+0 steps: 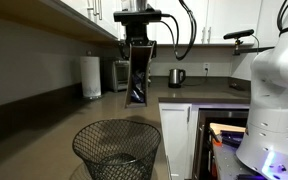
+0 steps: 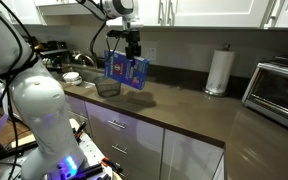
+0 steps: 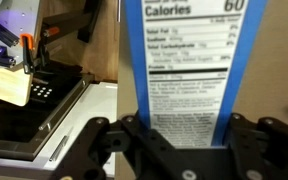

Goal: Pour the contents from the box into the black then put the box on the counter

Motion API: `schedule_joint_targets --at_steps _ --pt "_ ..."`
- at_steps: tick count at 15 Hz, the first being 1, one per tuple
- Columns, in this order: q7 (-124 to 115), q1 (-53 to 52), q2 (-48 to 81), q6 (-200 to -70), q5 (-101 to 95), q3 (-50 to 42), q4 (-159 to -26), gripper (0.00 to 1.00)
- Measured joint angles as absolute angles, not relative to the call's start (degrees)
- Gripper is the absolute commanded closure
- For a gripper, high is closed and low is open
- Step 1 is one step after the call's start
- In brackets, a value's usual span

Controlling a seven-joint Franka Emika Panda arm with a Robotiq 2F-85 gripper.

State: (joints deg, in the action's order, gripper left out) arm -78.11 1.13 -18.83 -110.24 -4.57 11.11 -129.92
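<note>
My gripper [image 1: 136,42] holds the top end of the blue box [image 1: 137,78], which hangs below it, slightly tilted, in the air above the counter [image 1: 54,125]. In an exterior view the box [image 2: 126,68] shows its yellow-red picture and hangs from the gripper [image 2: 131,47] just above and beside the black wire-mesh wastebasket [image 2: 108,87]. The wastebasket [image 1: 116,148] stands on the counter [image 2: 184,108] in both exterior views. In the wrist view the box's nutrition label [image 3: 179,70] fills the space between my fingers [image 3: 179,135]. Blue packets are visible in the box.
A paper towel roll [image 1: 90,76], a toaster oven [image 1: 121,72] and a kettle [image 1: 176,76] stand at the back of the counter. The roll [image 2: 219,70] and the oven [image 2: 279,88] also show from the other side. The robot's white base [image 1: 274,90] stands nearby.
</note>
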Motion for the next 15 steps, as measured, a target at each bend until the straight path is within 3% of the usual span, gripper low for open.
schedule_joint_targets --at_steps 7,12,15 --pt "-78.11 1.11 -18.85 -111.87 -8.03 11.54 -129.93 0.44" --pt "-78.11 1.11 -18.91 -113.4 -10.78 11.91 -129.98 0.45" --pt "-78.11 1.1 -18.97 -114.15 -12.19 12.14 -130.06 0.53"
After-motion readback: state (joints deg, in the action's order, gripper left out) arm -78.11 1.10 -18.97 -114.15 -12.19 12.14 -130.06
